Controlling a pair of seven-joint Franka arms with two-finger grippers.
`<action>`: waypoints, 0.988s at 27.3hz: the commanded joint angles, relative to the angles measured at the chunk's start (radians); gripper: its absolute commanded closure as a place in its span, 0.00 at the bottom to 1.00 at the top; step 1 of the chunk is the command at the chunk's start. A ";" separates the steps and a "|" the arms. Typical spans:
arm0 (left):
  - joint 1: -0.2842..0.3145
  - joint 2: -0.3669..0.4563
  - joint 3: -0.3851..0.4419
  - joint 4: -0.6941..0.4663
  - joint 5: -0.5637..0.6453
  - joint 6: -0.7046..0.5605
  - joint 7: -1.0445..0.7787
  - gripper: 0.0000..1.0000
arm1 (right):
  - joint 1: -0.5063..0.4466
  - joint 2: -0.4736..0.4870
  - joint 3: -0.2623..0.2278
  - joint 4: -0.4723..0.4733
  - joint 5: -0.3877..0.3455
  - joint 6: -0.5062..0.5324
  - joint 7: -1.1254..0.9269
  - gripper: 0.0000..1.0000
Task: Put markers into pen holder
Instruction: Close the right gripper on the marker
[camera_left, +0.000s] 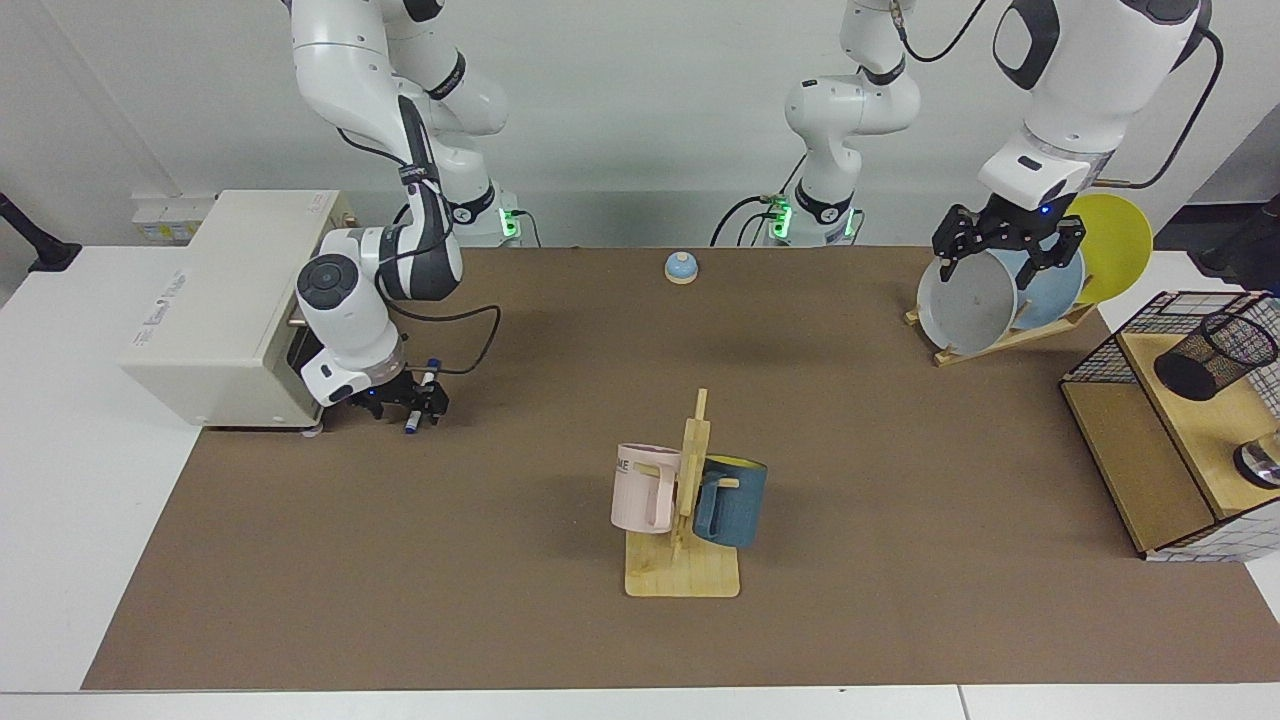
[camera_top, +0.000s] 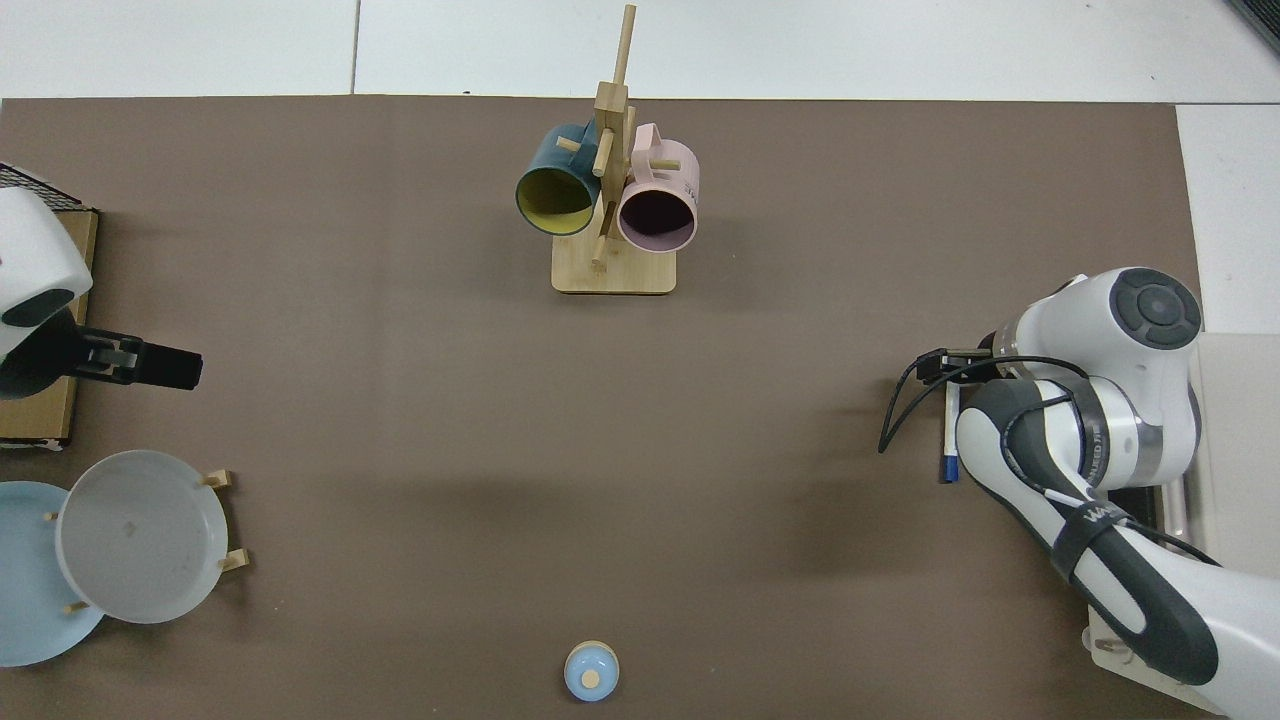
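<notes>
By the beige box | right gripper jaws straddle the marker: white, blue-ended | left gripper jaws apart

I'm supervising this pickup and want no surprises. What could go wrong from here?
The right gripper is low over the marker, which lies flat on the table beside the white box; a pinch could skid it away. The pen holder sits at the far side, so carrying risks a drop. The left gripper waits above the plates.
</notes>
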 joint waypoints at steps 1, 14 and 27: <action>-0.020 -0.016 0.016 -0.023 0.000 -0.001 0.004 0.00 | -0.020 0.006 0.015 -0.014 -0.022 0.030 0.027 0.17; -0.016 -0.016 0.014 -0.023 -0.003 0.003 0.004 0.00 | -0.014 0.012 0.015 -0.017 -0.019 0.036 0.044 1.00; -0.027 -0.007 0.008 -0.010 0.003 0.020 0.170 0.00 | 0.056 -0.026 0.016 0.065 -0.004 -0.051 0.165 1.00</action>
